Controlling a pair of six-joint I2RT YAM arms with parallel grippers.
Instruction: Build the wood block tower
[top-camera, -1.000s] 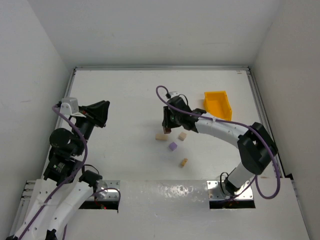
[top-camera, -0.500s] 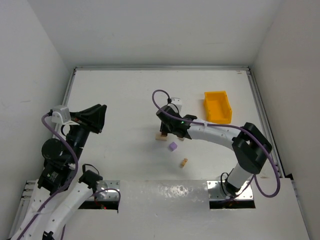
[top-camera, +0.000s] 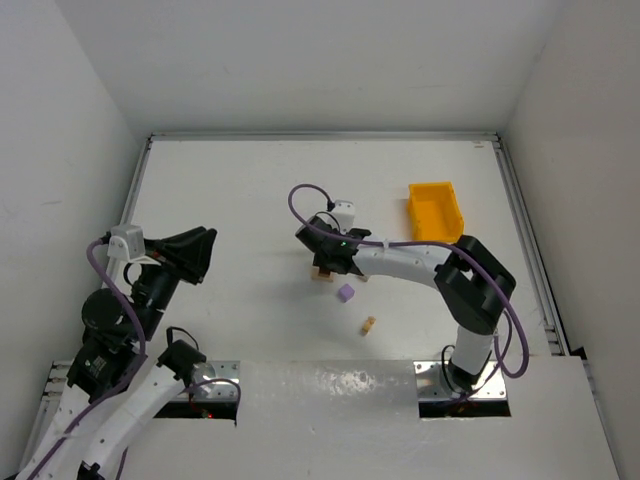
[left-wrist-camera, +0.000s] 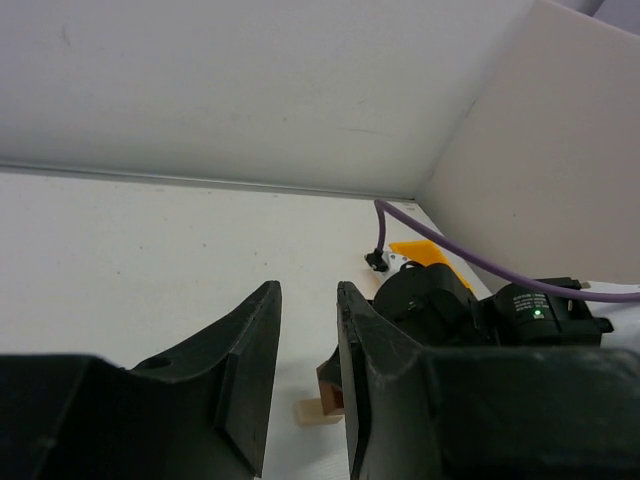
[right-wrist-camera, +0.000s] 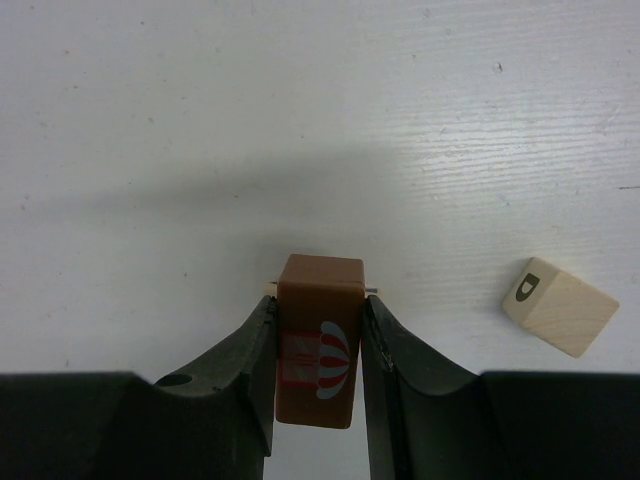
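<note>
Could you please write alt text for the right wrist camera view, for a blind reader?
The right gripper is shut on a dark brown wooden block with a red-and-white balloon print, held over the white table. A pale tan block lies apart on the right.

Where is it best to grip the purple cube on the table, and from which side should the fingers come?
Probably from straight above, closing on two opposite side faces of the purple cube. It sits flat, with bare table on every side, so both fingers have room.
</note>
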